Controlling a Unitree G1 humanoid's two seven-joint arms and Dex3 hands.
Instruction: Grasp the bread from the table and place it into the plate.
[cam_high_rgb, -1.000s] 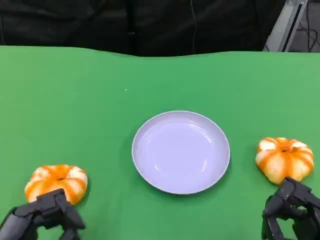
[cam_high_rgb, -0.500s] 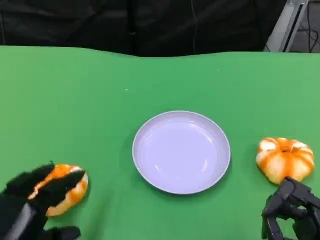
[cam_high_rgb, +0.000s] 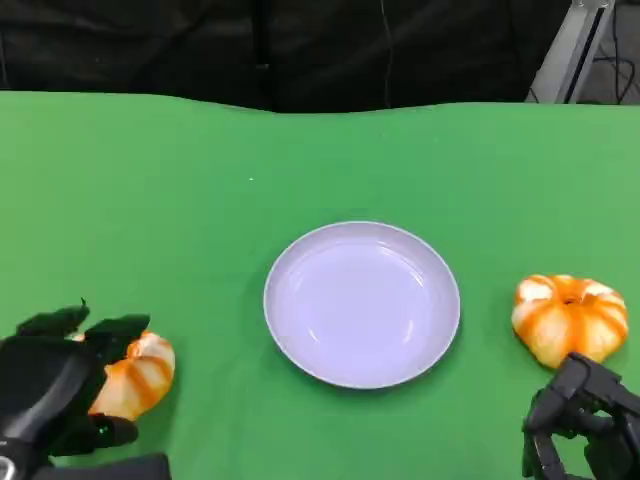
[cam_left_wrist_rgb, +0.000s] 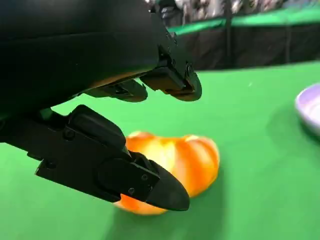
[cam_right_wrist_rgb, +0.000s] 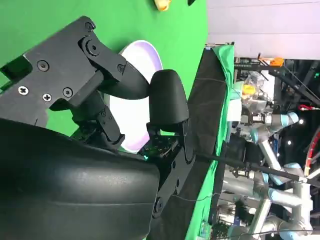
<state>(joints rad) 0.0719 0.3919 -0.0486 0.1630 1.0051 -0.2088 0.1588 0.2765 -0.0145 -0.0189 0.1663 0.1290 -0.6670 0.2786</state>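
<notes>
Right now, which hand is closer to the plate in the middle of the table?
Neither clearly. The left hand sits off the plate's left side, around a bread; the right hand sits off its right, near the other bread.

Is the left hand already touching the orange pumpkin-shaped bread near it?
Cannot tell. In the head view the left hand overlaps the orange pumpkin-shaped bread; in the left wrist view the fingers straddle it, but no contact or gap shows plainly.

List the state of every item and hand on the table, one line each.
Left bread: on the table, left hand's fingers around it, not lifted.
Right bread: on the table, untouched.
Plate: empty, upright, centre of table.
Left hand: fingers spread around the left bread, grip not confirmed.
Right hand: fingers curled, holding nothing.
</notes>
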